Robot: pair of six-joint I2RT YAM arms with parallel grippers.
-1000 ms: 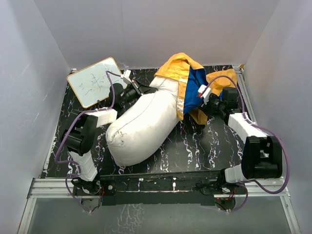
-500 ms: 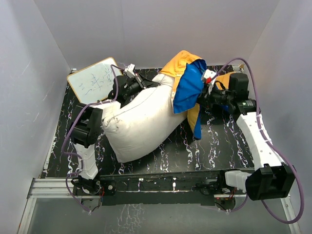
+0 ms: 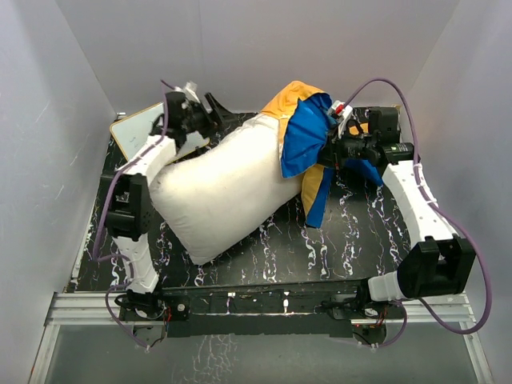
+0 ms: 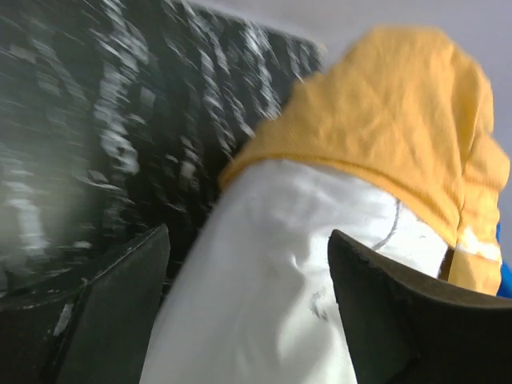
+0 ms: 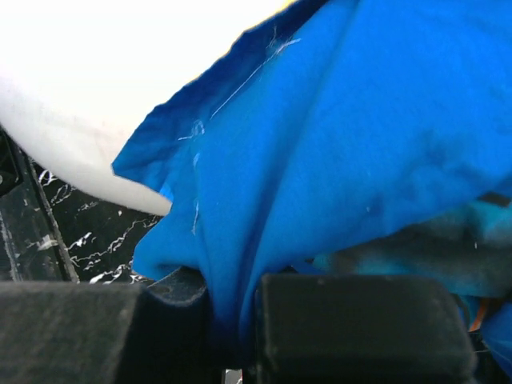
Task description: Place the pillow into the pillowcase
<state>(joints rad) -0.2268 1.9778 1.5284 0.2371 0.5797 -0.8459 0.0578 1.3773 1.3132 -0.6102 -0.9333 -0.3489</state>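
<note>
From above, we see the pillow [image 3: 224, 192] at centre, its 1 o'clock end inside the pillowcase [image 3: 304, 144]. The left gripper [image 3: 220, 112] at 11 o'clock stands released. Left wrist: we find its fingers [image 4: 120, 296] spread either side of the pillow. Right wrist: the right gripper [image 5: 232, 296] clenches blue pillowcase cloth.

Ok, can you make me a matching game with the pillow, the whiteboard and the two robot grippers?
Things:
1. pillow
2. whiteboard
3. left gripper
4. right gripper

Clues:
A. shut on the blue cloth of the pillowcase
B. open, holding nothing
C. in the far left corner, partly behind an arm
D. white, with one end tucked under orange cloth

Pairs: 1-D, 2-C, 3-B, 4-A
</note>
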